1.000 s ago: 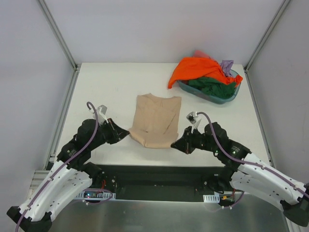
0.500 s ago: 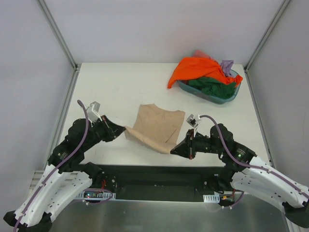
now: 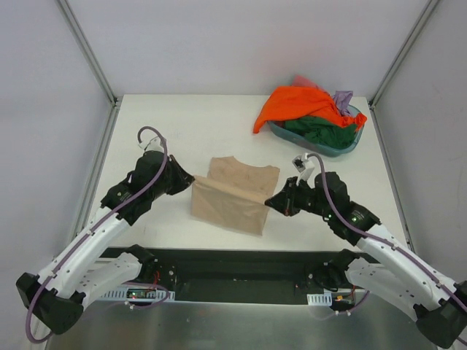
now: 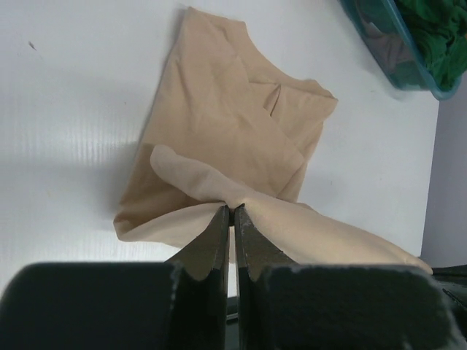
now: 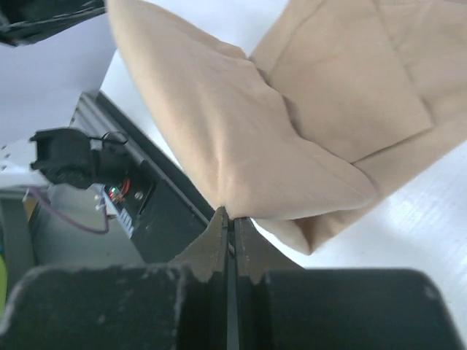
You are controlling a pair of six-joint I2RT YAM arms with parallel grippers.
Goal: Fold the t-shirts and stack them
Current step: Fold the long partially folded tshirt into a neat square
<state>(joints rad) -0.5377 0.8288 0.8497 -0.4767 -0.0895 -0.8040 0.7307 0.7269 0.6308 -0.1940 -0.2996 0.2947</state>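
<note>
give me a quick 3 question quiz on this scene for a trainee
1. True or false: the left gripper and the right gripper are each shut on the tan shirt.
2. Which shirt lies on top of the pile in the basin and spills over its rim?
A. orange shirt
B. green shirt
C. tan shirt
3. Fill in: seen from the arms, the basin sits at the far ____ corner of the table.

Key: 1 true; 2 A; 3 right
</note>
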